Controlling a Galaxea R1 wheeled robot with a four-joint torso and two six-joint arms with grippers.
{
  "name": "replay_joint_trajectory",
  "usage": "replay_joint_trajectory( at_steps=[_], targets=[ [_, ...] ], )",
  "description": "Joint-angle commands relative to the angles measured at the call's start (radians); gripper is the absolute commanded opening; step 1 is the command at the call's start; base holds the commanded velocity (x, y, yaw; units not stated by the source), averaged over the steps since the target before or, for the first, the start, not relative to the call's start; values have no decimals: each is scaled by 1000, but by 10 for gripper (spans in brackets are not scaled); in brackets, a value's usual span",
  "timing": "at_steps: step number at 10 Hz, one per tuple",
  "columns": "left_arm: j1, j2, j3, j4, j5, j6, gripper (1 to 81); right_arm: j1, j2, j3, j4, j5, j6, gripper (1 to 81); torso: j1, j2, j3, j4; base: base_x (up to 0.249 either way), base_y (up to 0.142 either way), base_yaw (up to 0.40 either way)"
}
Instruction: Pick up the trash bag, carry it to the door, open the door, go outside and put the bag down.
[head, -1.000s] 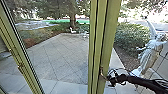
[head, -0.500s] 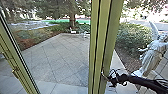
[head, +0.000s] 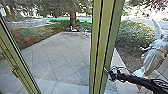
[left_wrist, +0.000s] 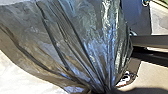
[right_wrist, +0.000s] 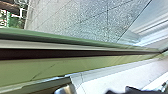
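Grey trash bag (left_wrist: 75, 42) bunched, clenched in left hand (left_wrist: 104, 91); right hand (head: 110, 72) at door (head: 103, 42), grip unclear.

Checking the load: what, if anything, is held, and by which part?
The trash bag, by its gathered neck, apparently in the left gripper. The right gripper is at the door handle; whether it grips it cannot be told.

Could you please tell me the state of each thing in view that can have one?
Trash bag: creased, bunched together at one end.
Door: cannot tell whether open or shut.
Right gripper: at the green upright.
Left frame's handle: nothing on it.
Statue: standing outside.
Bush: leafy.
Paving: looks dry.
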Motion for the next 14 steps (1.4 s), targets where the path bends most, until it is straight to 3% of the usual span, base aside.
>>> replay_joint_trajectory(
  at_steps=[1, 3, 5, 7, 9, 14],
  targets=[
    [-24, -16, 5, -6, 71, 0, 10, 129, -55, 19, -27, -166, -25, 811, 0, 0, 0, 0, 0, 0, 0],
    [-20, -18, 5, -6, 71, 0, 10, 198, -137, 79, -42, -167, -25, 811, 2, 1, -2, 1, 0, 0, 0],
    [-20, -21, 5, -6, 71, 0, 10, 287, -184, 79, -143, -189, -24, 811, 2, 3, -3, 1, 0, 0, 0],
    [-20, -21, 5, -4, 71, 0, 10, 351, -211, 84, -173, -253, -27, 811, 3, 3, -3, 2, 0, 0, 0],
    [-15, -22, 5, -4, 71, 0, 10, 423, -219, 87, -205, -267, -27, 811, 3, 3, -4, 2, 0, 0, 0],
    [-11, -18, 5, -3, 69, 0, 10, 541, -225, 100, -263, -384, -65, 811, 2, 3, -5, 2, 0, 0, 0]
  ],
)
